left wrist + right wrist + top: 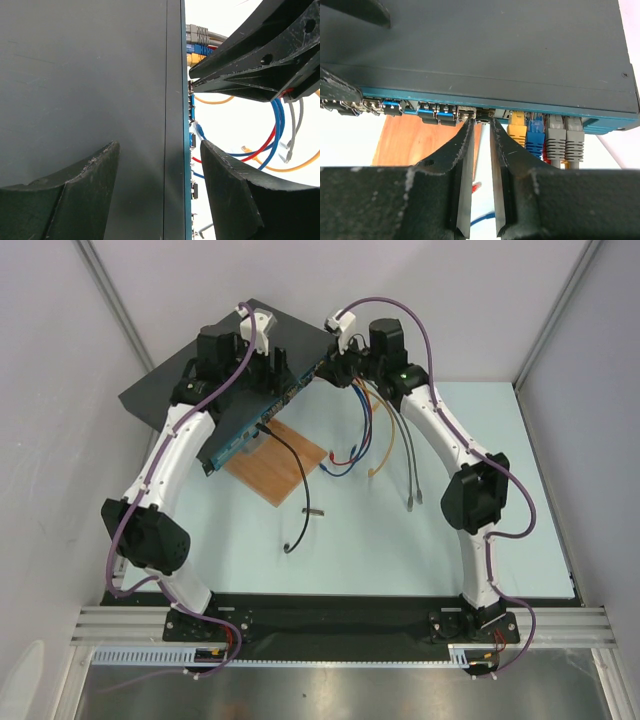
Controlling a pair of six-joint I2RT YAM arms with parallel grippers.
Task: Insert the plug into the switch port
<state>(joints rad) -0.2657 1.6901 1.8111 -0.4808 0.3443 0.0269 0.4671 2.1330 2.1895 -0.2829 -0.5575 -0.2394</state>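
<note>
Now | right end effector (481, 120) at switch (485, 45) front (fingers (465, 150) nearly together)

Both arms far forward; left tool (159, 145) partly open; right tool (481, 121) narrowly parted.

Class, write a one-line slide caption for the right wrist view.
Right gripper at the port row of the switch, near the yellow plug.

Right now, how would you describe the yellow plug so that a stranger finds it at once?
Find the large flat dark grey metal switch and its narrow blue front face. Near one end, four plugs sit side by side. The yellow plastic plug is the one nearest the right pincer, beside a blue plug and two grey plugs.
</note>
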